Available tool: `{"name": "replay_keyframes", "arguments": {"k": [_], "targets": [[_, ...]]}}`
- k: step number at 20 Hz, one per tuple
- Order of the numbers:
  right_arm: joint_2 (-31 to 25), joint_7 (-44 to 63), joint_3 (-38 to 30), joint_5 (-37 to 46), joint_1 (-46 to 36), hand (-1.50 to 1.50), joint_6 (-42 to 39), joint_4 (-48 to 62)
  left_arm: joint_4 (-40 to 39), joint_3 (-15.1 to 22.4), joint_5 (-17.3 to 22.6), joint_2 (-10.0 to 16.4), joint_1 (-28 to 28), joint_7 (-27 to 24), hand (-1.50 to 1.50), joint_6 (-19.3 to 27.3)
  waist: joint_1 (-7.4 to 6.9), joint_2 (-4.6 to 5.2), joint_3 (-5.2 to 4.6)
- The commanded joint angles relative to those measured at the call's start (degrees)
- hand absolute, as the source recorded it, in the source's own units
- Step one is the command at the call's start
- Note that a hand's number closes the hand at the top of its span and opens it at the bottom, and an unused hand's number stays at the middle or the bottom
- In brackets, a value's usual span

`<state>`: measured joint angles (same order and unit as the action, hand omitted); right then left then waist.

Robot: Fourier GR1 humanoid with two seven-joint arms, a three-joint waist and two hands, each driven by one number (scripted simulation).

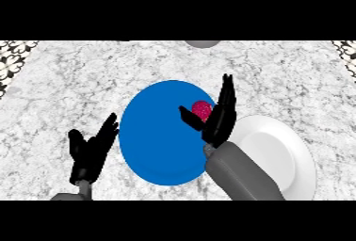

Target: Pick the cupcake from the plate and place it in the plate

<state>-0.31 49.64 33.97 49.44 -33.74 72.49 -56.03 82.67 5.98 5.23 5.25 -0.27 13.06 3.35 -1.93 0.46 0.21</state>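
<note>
A blue plate (156,136) lies at the middle of the marble counter. On its right part sits a cupcake with a pink top (201,109). My right hand (219,120) stands over the plate's right rim, fingers straight and pointing away, the thumb reaching left under the cupcake. The cupcake shows in the gap between thumb and fingers; whether they touch it is unclear. A white plate (278,150) lies to the right, partly behind my right forearm. My left hand (90,150) rests open left of the blue plate, fingers up.
A grey round object (201,43) shows partly at the counter's far edge. Patterned tiles (15,56) border the counter at the far left and far right corners. Bare marble stretches left of and beyond the blue plate.
</note>
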Motion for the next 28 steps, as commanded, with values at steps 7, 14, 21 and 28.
{"name": "replay_keyframes", "arguments": {"k": [7,14,21,28], "targets": [[-4.92,-8.21,13.65,-11.79,18.28,-1.5,7.51,-24.37,-2.58,-3.96,2.26,2.92,1.18,-1.59,0.0,-2.97,2.04,-0.46,-0.17],[-12.63,-15.36,24.8,-17.35,27.52,-1.5,10.69,-32.75,1.2,-3.0,1.25,1.61,2.03,1.85,0.0,-1.17,1.66,-0.4,-0.15],[-14.56,-17.49,23.4,-9.15,39.74,-1.5,3.06,-38.31,0.57,-2.61,0.91,0.55,3.27,0.35,0.0,-2.11,2.04,-0.51,-0.22],[-8.05,-18.63,21.64,-0.37,49.23,-1.5,-2.89,-40.87,-1.01,-3.77,0.17,0.13,-0.3,1.53,0.0,-1.68,2.2,-0.5,-0.25]]}}
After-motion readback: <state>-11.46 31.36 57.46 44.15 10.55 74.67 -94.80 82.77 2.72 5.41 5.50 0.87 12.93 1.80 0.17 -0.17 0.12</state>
